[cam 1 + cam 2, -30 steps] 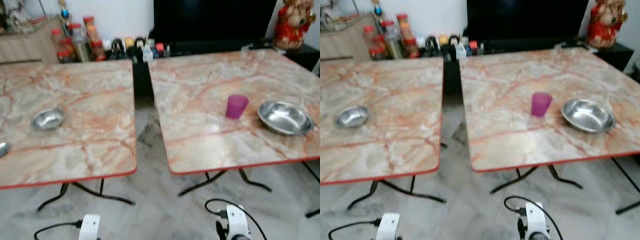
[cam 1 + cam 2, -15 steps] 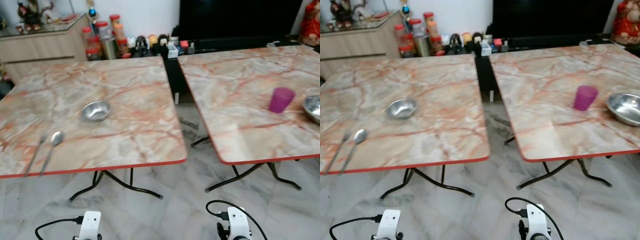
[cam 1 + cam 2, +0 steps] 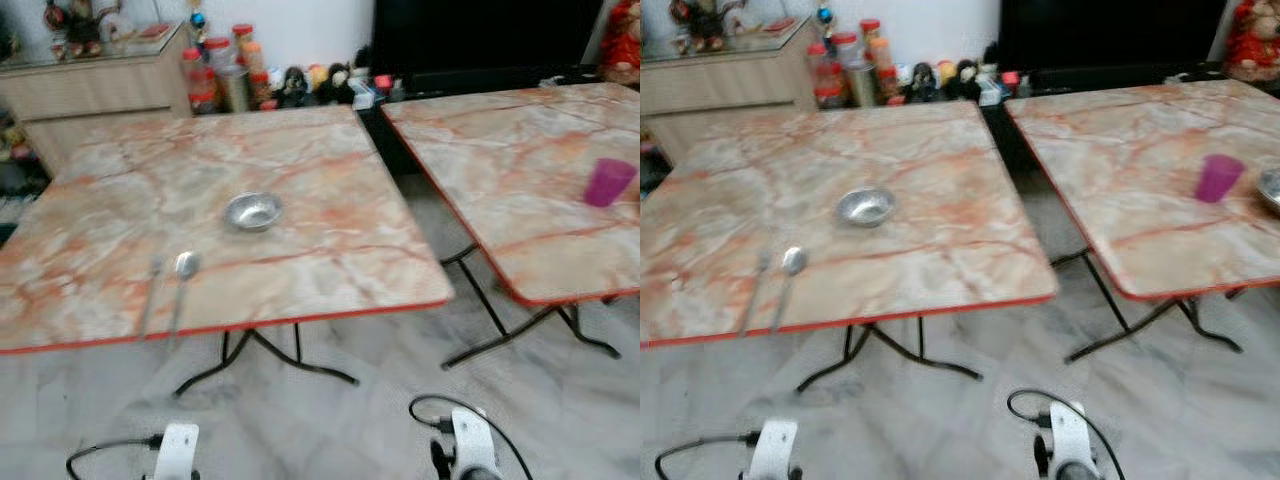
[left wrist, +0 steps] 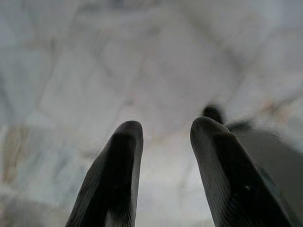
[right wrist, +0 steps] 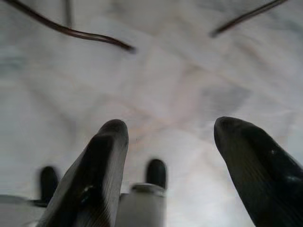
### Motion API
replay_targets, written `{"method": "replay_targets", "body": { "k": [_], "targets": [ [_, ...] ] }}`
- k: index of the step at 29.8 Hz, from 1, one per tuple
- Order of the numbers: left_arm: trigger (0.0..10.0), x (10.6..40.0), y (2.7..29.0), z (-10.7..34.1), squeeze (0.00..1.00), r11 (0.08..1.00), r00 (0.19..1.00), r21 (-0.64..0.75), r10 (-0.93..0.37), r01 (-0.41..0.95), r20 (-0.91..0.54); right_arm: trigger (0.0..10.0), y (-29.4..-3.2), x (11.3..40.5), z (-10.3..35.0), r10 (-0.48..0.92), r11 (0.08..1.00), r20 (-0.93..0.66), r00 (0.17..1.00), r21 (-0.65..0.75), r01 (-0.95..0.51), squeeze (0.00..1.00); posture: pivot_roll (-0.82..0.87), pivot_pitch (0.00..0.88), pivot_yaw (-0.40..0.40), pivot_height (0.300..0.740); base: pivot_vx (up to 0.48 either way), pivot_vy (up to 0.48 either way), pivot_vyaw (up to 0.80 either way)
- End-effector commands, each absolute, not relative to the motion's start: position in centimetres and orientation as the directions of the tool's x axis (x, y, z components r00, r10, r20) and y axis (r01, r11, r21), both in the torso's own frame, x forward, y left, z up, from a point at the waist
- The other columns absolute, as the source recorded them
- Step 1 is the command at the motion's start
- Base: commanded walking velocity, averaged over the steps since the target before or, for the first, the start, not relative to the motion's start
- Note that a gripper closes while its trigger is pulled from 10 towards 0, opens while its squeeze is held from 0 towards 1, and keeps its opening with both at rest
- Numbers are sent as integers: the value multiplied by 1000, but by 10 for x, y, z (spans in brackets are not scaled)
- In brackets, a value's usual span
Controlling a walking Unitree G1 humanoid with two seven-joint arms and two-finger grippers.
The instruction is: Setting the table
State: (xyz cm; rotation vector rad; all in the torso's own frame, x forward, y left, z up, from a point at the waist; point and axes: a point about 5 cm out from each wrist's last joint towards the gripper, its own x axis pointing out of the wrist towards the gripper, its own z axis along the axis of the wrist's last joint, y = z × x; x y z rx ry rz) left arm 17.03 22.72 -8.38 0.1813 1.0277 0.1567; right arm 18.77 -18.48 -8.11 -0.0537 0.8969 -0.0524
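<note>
Two marble-patterned tables with red edges stand side by side. On the left table (image 3: pixel 330 270) sit a small steel bowl (image 3: pixel 251 211), a spoon (image 3: pixel 184 275) and a fork (image 3: pixel 150 295) near its front left. The right table (image 3: pixel 500 160) carries a purple cup (image 3: pixel 608 182), and a steel plate (image 3: pixel 1273 187) shows at the frame's right border. Both arms hang low in front of the tables, over the floor. My left gripper (image 4: pixel 163 130) is open with nothing between its fingers. My right gripper (image 5: pixel 168 130) is open too, with only floor beyond it.
A gap of marble floor (image 3: pixel 440 230) runs between the tables, crossed by their black metal legs (image 3: pixel 270 360). Behind stand jars and bottles (image 3: pixel 235 75), a wooden sideboard (image 3: pixel 100 85), a dark TV unit (image 3: pixel 480 40) and a red figurine (image 3: pixel 622 45).
The camera has swung left: the left table now sits in the middle, the purple cup has slid to the right border and the plate is almost out of frame. Both arms still hang.
</note>
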Motion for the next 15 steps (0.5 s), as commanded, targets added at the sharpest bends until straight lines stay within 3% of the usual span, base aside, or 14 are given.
{"method": "replay_targets", "body": {
  "k": [1, 7, 15],
  "targets": [
    [10000, 176, 223, -82, 0, 975, 516, 220, 203, -29, -832, 10000, -193, 188, -80, -92, 996, -776, 624, -80, 46, 0, -63, 0, 23, 740, 0, 420, 0],
    [10000, 177, 226, -81, 0, 974, 521, 221, 215, -52, -826, 10000, -194, 187, -80, -97, 995, -779, 620, -79, 56, 0, -43, 0, 10, 740, 0, 419, 0],
    [10000, 177, 226, -81, 0, 975, 530, 214, 215, -65, -820, 10000, -191, 188, -80, -92, 996, -778, 621, -73, 56, 0, -36, 0, 9, 740, 0, 0, 0]
  ]
}}
